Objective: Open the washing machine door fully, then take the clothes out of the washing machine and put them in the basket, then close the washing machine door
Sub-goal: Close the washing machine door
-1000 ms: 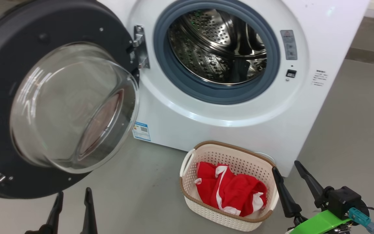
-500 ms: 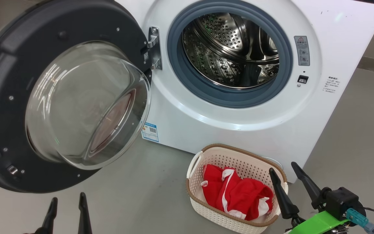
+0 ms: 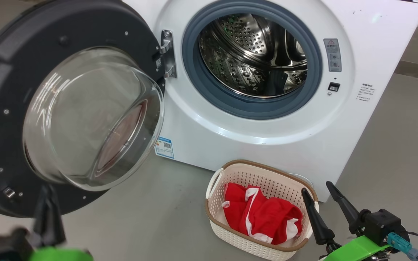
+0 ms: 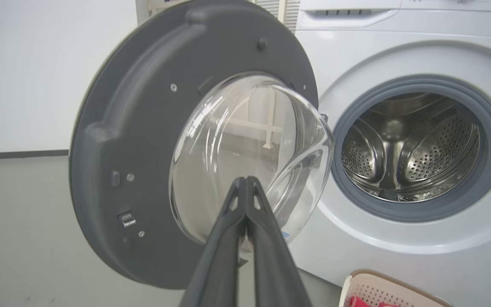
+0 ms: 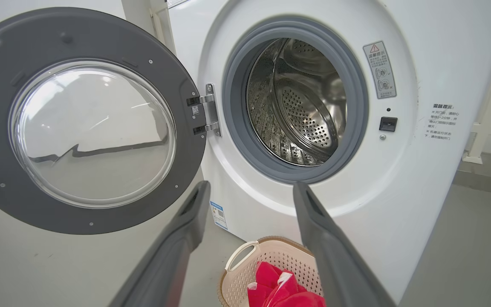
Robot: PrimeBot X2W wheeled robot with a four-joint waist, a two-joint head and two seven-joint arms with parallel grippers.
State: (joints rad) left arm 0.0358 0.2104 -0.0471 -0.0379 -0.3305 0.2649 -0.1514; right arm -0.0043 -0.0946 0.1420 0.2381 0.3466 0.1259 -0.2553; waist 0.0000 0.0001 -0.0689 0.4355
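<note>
The washing machine (image 3: 230,137) has its door (image 3: 9,83) swung wide open to the left, glass bowl facing me. The steel drum (image 3: 252,54) shows no fabric inside. Red clothes (image 3: 263,217) with white trim lie in the cream basket (image 3: 267,165) on the floor in front of the machine. My left gripper (image 3: 46,190), blurred, is shut on nothing just below the door's lower rim. In the left wrist view the left gripper (image 4: 245,181) points at the door (image 4: 143,128) glass. My right gripper (image 3: 317,187) stands open beside the basket's right end; the right gripper (image 5: 250,185) hangs to the right of the clothes (image 5: 279,290).
The grey floor (image 3: 151,217) stretches between door and basket. A blue sticker (image 3: 164,146) sits on the machine's lower front. A white wall (image 4: 36,72) stands behind the door. The basket (image 4: 377,285) corner lies at the machine's foot.
My left gripper's fingers have closed and the arm has risen toward the door's lower rim. The head camera shifted slightly. The right gripper stays open beside the basket.
</note>
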